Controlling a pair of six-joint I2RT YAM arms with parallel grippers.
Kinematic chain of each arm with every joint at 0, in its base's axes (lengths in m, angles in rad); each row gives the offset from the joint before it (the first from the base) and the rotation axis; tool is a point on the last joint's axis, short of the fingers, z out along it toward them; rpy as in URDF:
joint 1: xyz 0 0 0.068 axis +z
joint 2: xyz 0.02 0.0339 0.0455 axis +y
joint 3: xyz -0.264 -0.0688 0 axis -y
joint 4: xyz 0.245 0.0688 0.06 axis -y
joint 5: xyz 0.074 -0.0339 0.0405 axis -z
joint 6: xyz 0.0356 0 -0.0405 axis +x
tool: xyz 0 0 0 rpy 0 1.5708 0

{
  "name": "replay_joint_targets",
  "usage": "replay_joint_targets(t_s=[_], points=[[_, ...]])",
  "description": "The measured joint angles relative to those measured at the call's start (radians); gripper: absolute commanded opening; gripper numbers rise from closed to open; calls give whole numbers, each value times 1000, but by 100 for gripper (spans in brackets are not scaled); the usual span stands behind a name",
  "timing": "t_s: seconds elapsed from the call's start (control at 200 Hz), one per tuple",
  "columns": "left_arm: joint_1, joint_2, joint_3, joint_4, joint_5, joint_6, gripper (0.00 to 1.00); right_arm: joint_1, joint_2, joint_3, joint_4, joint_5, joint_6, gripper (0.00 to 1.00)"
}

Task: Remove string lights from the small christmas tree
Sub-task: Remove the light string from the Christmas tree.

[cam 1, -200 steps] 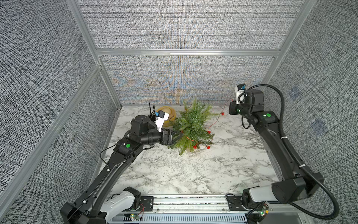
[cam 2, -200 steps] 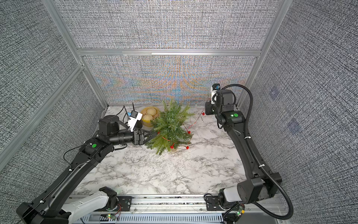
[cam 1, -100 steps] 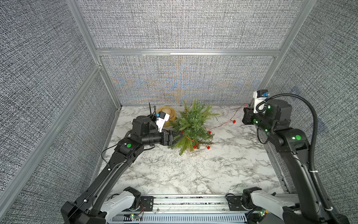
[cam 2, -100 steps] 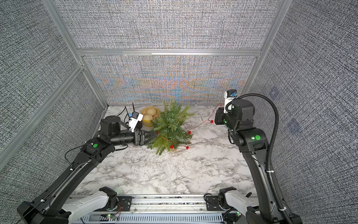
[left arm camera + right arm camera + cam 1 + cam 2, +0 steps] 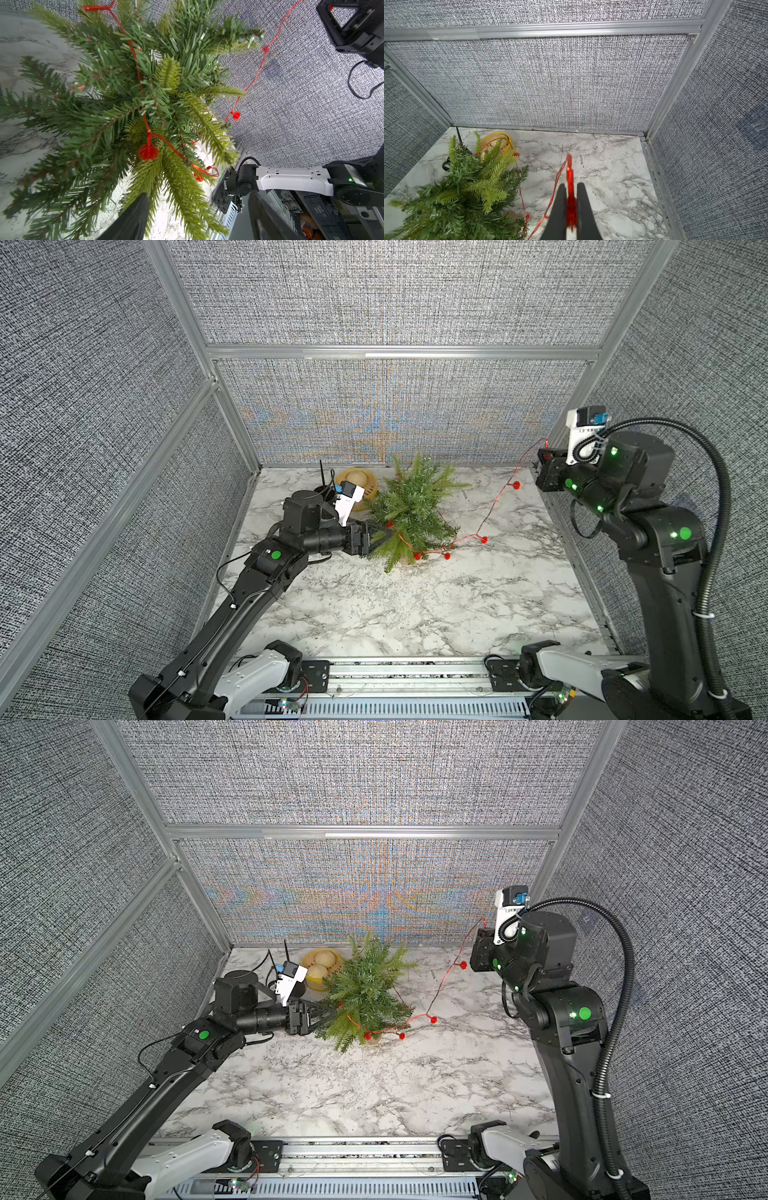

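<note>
The small christmas tree (image 5: pixel 411 506) (image 5: pixel 361 986) stands at the back middle of the marble table. My left gripper (image 5: pixel 376 537) (image 5: pixel 197 199) is open at the tree's left side, and its fingers straddle low branches. The string lights (image 5: pixel 484 538) (image 5: pixel 433 1018) loop round the tree's lower branches, then rise as a thin red wire to my right gripper (image 5: pixel 543 452) (image 5: pixel 570 185). That gripper is high by the right wall and shut on a red bulb (image 5: pixel 571 199). More bulbs hang among the needles (image 5: pixel 148 152). The battery box is not in view.
A yellow bowl (image 5: pixel 356 485) (image 5: pixel 322 969) holding pale round things sits behind the tree at its left. A black mug (image 5: pixel 322 490) is mostly hidden behind my left wrist. Fabric walls close in the back and both sides of the table (image 5: pixel 415 614).
My right arm has swung right and toward the right wall with the bulb in its grip, drawing more wire out from the tree. The left gripper has stayed put.
</note>
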Motion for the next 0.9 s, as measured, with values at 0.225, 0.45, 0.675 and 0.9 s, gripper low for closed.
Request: replay_joint_targets(t_s=[0.225, 0.45, 0.675, 0.9], points=[[0, -21, 1, 1, 2, 6, 76, 0, -87, -90, -43, 32, 2, 0], [0, -32, -15, 7, 2, 9, 76, 0, -181, -284, -77, 33, 59, 0], [0, -36, -16, 7, 2, 18, 76, 0, -288, -557, -77, 21, 155, 0], [0, -42, -16, 7, 1, 29, 76, 1, -326, -795, -31, 2, 257, 0]])
